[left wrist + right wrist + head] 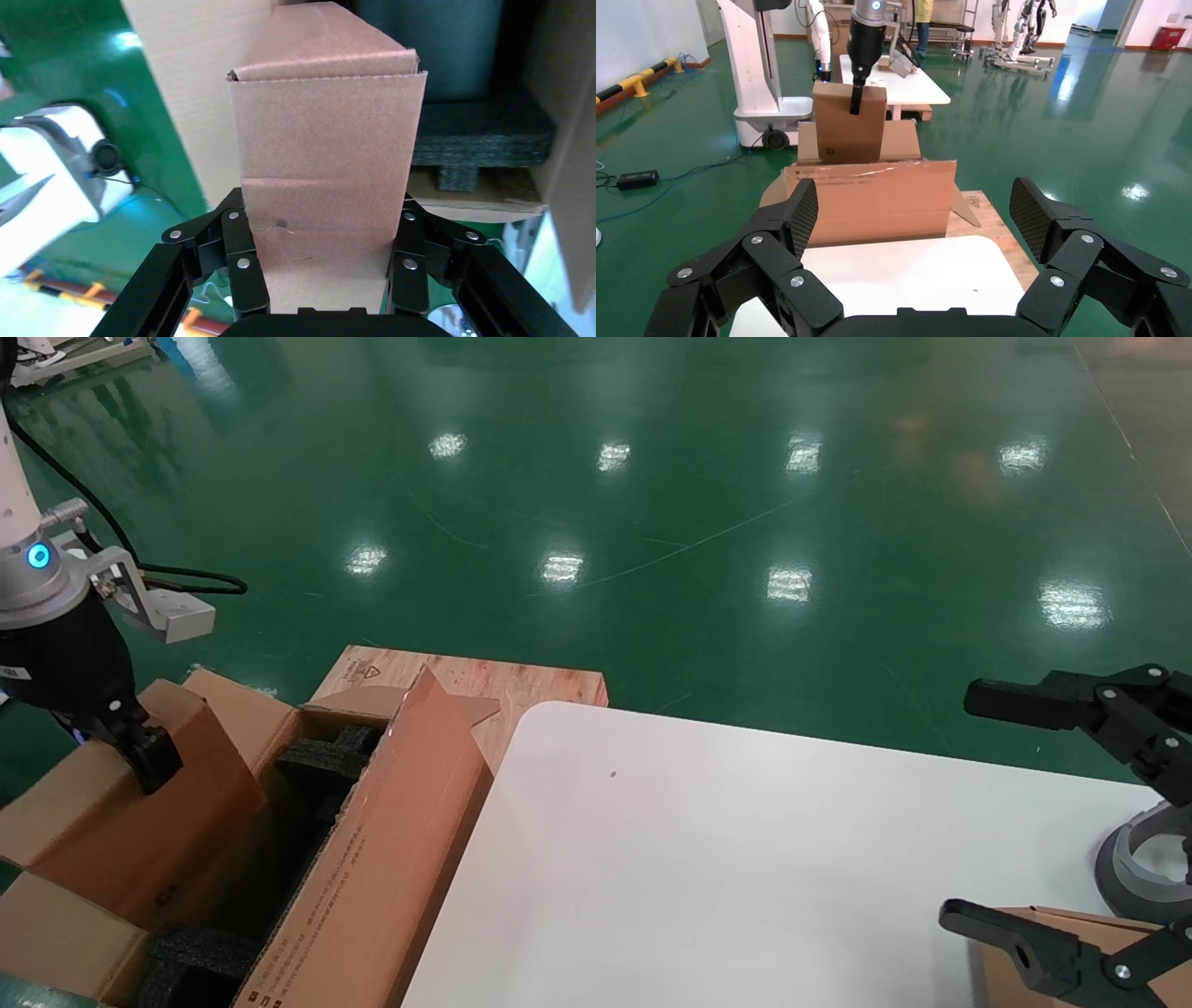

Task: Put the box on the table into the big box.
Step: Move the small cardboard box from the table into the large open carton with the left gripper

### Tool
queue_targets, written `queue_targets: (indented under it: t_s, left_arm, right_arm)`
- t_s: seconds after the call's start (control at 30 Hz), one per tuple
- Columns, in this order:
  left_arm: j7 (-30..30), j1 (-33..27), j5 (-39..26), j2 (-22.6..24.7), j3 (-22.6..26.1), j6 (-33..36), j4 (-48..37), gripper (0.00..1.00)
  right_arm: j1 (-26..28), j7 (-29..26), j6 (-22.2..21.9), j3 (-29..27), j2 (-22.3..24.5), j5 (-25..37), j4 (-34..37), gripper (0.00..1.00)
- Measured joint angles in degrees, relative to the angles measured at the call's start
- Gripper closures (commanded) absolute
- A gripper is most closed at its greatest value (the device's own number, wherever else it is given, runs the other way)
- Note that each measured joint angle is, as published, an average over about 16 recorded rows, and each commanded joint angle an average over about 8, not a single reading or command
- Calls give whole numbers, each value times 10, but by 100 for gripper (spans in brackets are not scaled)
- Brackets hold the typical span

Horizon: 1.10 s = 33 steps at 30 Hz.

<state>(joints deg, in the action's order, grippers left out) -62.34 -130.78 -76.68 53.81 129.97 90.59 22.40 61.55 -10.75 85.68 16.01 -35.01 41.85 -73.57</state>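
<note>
Brown cardboard fills the left wrist view: the box (327, 161) is clamped between the fingers of the left gripper (327, 274), one edge in the grip and the rest hanging down toward a black foam block (481, 137) inside the big box (372, 859). From the head view the left gripper (149, 756) holds it over the open carton, on the side away from the table (745, 859), and the right wrist view shows the box (849, 130) hanging upright above the carton's raised flap (877, 200), its dark printed mark near a lower corner. By my reading the lift and the carry are done and the box is off the table; what is left is to lower it between the flaps and let go. Whether its lower edge has already passed the carton's rim I cannot tell, since the near flap hides that part from the right wrist camera and the head view is crowded by flaps. The carton's floor is mostly in shadow. The right gripper (987, 803) is parked over the table's near right corner with its jaws wide apart and empty; a second brown cardboard piece (1052, 933) beneath it is cut off by the edge, so its nature is unclear.
</note>
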Motion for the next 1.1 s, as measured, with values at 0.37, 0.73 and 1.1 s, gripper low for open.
queue_targets:
  t_s: [0.37, 0.73, 1.1]
  left_arm:
    - [10, 13, 55, -2, 4, 6, -31, 100]
    - [24, 25, 84, -3, -2, 7, -65, 100]
    - [34, 39, 93, -3, -6, -6, -99, 100]
  right_arm:
    - [0, 0, 0, 0, 0, 0, 0, 0]
    - [0, 0, 0, 0, 0, 0, 0, 0]
    - [0, 0, 0, 0, 0, 0, 0, 0]
